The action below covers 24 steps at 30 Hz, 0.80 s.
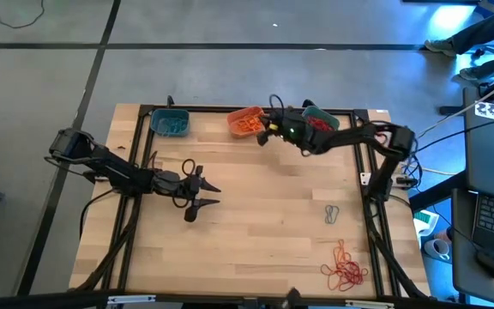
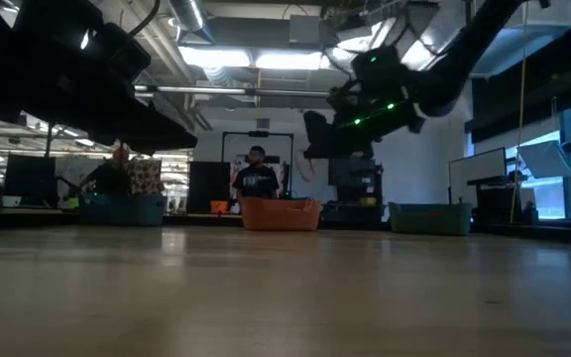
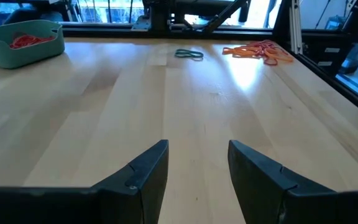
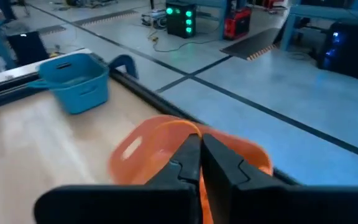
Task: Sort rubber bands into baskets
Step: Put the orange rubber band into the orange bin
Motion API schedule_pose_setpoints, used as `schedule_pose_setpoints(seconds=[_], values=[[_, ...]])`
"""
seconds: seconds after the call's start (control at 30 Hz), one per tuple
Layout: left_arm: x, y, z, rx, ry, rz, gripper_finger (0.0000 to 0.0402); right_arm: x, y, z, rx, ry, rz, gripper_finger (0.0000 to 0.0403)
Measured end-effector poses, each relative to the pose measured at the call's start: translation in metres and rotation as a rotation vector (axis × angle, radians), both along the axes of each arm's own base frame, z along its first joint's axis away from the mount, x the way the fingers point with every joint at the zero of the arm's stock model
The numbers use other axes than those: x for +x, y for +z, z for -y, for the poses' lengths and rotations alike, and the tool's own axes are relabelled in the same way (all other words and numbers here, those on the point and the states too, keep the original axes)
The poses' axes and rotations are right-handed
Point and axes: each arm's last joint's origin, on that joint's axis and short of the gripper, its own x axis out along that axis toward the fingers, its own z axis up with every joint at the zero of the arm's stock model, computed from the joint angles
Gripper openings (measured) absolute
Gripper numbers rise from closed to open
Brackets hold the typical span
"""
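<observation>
Three baskets stand along the table's far edge: a blue one (image 1: 170, 123) (image 4: 76, 81), an orange one (image 1: 245, 121) (image 4: 143, 149) holding orange rubber bands, and a teal one (image 1: 324, 121) (image 3: 23, 42) holding red rubber bands. My right gripper (image 1: 264, 136) (image 4: 201, 146) (image 2: 315, 149) is shut and hovers over the orange basket's near right rim. My left gripper (image 1: 215, 195) (image 3: 197, 162) waits open over bare wood at the left. Grey-teal rubber bands (image 1: 331, 213) (image 3: 189, 54) and a red-orange pile of rubber bands (image 1: 344, 270) (image 3: 258, 51) lie flat near the right edge. My right gripper's fingers are shut with a thin orange sliver (image 4: 199, 186) showing between them. I cannot tell whether that is a rubber band in the pinch or the orange basket behind. The gripper hangs clear above the basket, pointing slightly down toward the table's far left.
Black frame rails (image 1: 140, 137) border the table. A black cable loop (image 1: 189, 167) arches up from my left gripper's wrist. A person (image 2: 256, 178) stands in the room beyond the far edge. Bare wood lies across the table's middle and near side.
</observation>
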Motion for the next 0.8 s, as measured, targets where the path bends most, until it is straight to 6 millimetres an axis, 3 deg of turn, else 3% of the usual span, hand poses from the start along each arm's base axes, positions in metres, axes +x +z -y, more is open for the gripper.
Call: schedule_pose_setpoints(seconds=[0.23,0.5,0.8], values=[[0.0,-0.002,0.0,0.002,0.001,-0.018,0.0164,0.03,0.002,0.04,0.027,0.004,-0.011,0.0017],[0.0,-0.002,0.0,-0.006,0.003,-0.019,0.0164,0.049,0.005,0.058,0.084,0.001,-0.108,0.0024],[-0.001,-0.003,0.0,-0.023,0.001,-0.034,0.0164,0.045,-0.008,0.056,0.136,-0.023,-0.226,0.0152]])
